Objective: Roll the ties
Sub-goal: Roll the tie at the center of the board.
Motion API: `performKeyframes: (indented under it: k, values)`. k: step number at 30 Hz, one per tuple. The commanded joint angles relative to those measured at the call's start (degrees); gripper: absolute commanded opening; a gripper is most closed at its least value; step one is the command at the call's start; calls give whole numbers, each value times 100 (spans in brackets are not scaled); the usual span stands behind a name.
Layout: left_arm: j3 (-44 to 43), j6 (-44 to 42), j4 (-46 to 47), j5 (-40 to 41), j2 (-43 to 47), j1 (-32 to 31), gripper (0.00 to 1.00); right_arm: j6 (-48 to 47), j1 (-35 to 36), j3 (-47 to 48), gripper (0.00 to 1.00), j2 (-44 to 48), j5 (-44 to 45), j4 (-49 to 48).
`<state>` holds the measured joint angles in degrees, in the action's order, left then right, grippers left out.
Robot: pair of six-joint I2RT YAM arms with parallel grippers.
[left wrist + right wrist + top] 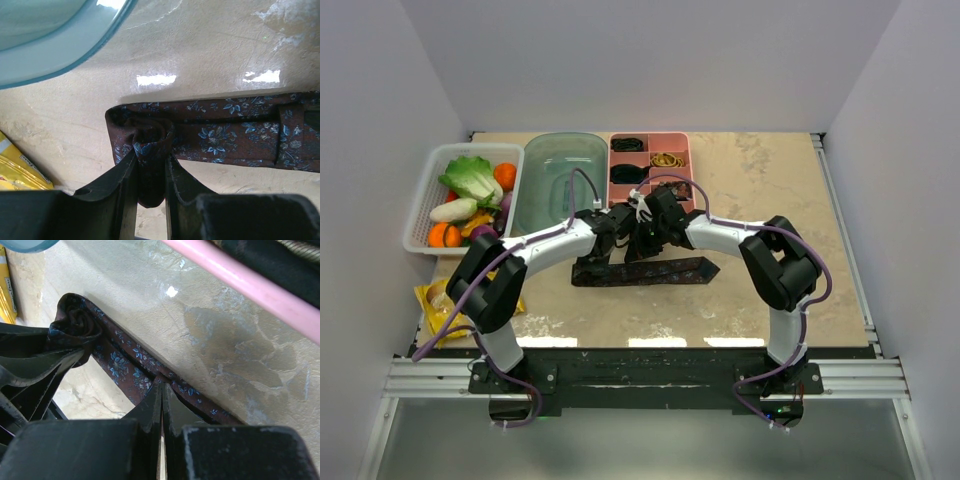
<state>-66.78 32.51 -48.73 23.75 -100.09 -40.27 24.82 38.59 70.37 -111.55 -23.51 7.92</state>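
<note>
A brown-maroon tie (660,270) with small blue flowers lies flat across the table's middle, its wide pointed end to the right. Its left end is wound into a small roll (150,142), and my left gripper (151,154) is shut on that roll, one finger on each side. The flat length (235,132) runs off to the right. My right gripper (161,385) is shut, its tips pinching a small peak of the tie (125,367) further along the strip. The roll (75,325) shows at the left of the right wrist view. In the top view both grippers (598,258) (638,246) meet over the tie.
A pink divided tray (692,160) at the back holds rolled black ties (628,143) and a golden coil (667,158). A teal bin (560,180) stands left of it, then a white basket (425,200) of vegetables. A yellow packet (435,300) lies near the left arm.
</note>
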Motion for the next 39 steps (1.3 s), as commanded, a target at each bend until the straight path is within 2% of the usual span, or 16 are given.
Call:
performKeyframes:
  k: [1, 9, 15, 20, 33, 39]
  values:
    - [-19, 168, 355, -362, -81, -25, 6, -82, -9, -6, 0, 248, 13, -80]
    - [60, 36, 636, -766, 16, -25, 22, -91, -9, 12, 0, 212, -14, -89]
    - [69, 45, 663, -810, 78, -25, 48, -100, -9, 12, 0, 221, -22, -80]
    - [95, 62, 751, -880, 244, -33, 62, -109, -9, 30, 0, 238, -14, -72]
    - [341, 124, 1357, -1355, 1193, 168, 72, -170, -9, 82, 0, 361, 13, -27]
    - [886, 80, 1814, -2145, 1764, 836, 75, -179, 70, 232, 0, 432, 13, 42]
